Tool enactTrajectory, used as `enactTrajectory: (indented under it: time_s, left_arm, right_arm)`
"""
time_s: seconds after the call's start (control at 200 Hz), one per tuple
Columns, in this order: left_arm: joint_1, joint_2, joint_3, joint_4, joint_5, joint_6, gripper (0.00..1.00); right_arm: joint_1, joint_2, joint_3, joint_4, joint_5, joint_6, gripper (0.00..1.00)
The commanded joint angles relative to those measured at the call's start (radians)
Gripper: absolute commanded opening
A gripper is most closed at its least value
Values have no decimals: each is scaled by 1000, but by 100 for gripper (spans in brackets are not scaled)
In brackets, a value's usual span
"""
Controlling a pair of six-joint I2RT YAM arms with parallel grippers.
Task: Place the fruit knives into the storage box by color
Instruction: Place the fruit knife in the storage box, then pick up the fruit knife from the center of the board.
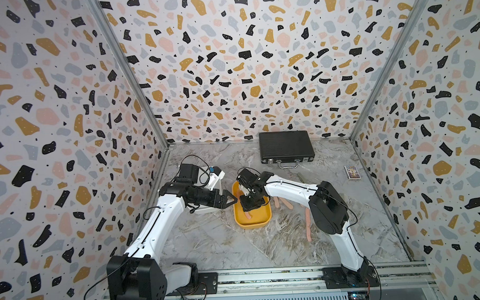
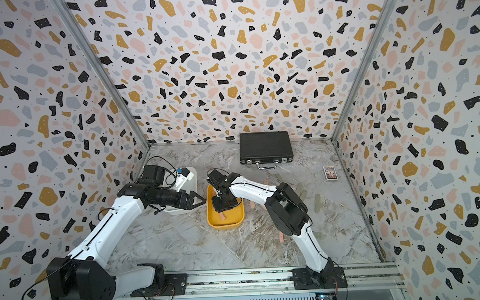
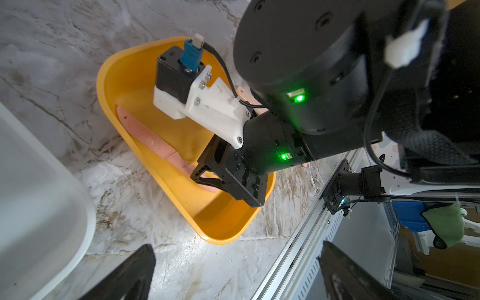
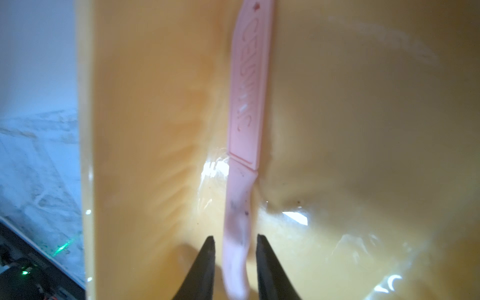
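One pink knife lies in the yellow tub, between the narrowly parted jaws of the right end effector, touching neither. Left end effector hangs wide open beside the white tub.

left arm: climbs from its base toward 1 o'clock, then the forearm turns to 3 o'clock.
left gripper: held level, jaws spread wide.
right arm: forearm reaches from the elbow toward 10 o'clock, wrist bent downward.
right gripper: pointing down, jaws narrowly parted.
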Motion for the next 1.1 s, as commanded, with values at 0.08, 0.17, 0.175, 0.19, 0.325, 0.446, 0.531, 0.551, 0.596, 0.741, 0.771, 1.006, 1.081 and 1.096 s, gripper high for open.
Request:
enactTrajectory:
  time_s: [0.08,0.17,0.175,0.19,0.325,0.446,0.531,0.551,0.596,0.741,0.771,1.006,1.081,1.096]
  left_arm:
    - [7,-24,-10,-5,0,19,99]
    - [7,-35,-7,-7,2,20,99]
    - [7,-37,-6,-7,3,20,99]
    - [6,-38,-5,-7,3,20,99]
    - [6,-45,28,-24,21,21,99]
    - [3,-37,71,-56,57,26,99]
    - [-28,-31,105,-89,63,48,99]
    - [-37,-31,113,-96,61,53,99]
    - [-61,-29,128,-106,57,56,99]
    - [-99,-13,166,-110,93,38,99]
    - [-107,-9,169,-106,104,34,99]
    - [-152,-8,91,26,157,-65,99]
    - [-158,-9,73,47,155,-73,99]
    - [-158,-10,71,49,155,-74,99]
  right_arm:
    - [0,-56,26,2,-11,-31,46]
    - [-7,-115,-11,16,16,-47,51]
    - [-8,-118,-14,17,17,-47,52]
    - [-10,-132,-26,23,20,-48,53]
    - [-30,-248,-125,67,61,-50,62]
    - [-41,-338,-199,60,100,-52,65]
    - [-46,-404,-262,51,142,-49,65]
    - [-48,-419,-277,50,150,-48,65]
    - [-51,-448,-311,41,166,-45,66]
    - [-66,-539,-422,-5,223,-35,66]
    - [-70,-563,-451,-12,233,-32,66]
    - [-117,-758,-690,-71,288,21,65]
    - [-131,-810,-759,-86,297,36,66]
    - [-134,-819,-772,-88,297,38,66]
